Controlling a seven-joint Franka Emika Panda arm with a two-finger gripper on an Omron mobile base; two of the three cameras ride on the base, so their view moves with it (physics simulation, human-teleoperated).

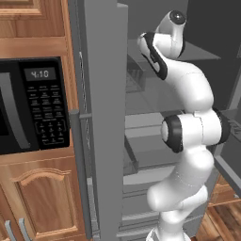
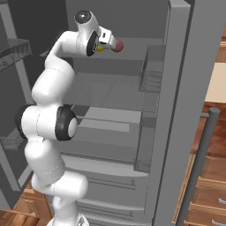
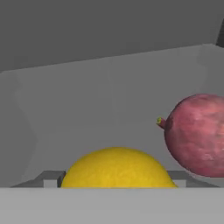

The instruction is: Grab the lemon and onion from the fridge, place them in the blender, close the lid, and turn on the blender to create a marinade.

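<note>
The grey fridge [image 1: 101, 117] stands open, and my arm reaches onto an upper shelf [image 2: 132, 44]. The yellow lemon [image 3: 116, 168] lies low and close between my two fingertips [image 3: 51, 177], which flank its sides. My gripper [image 3: 114, 177] looks open around it. The reddish-purple onion [image 3: 197, 133] rests on the shelf just to the lemon's right, apart from it. From the right base view, the gripper [image 2: 106, 46] points at the onion [image 2: 117, 45], with a sliver of the lemon [image 2: 100, 49] at the hand. The blender and lid are out of view.
A black microwave [image 1: 33, 106] sits in wooden cabinets left of the fridge. The open fridge doors [image 2: 176, 110] with racks [image 2: 152, 75] flank the arm on both sides. Lower shelves and drawers [image 2: 110, 128] lie below the hand.
</note>
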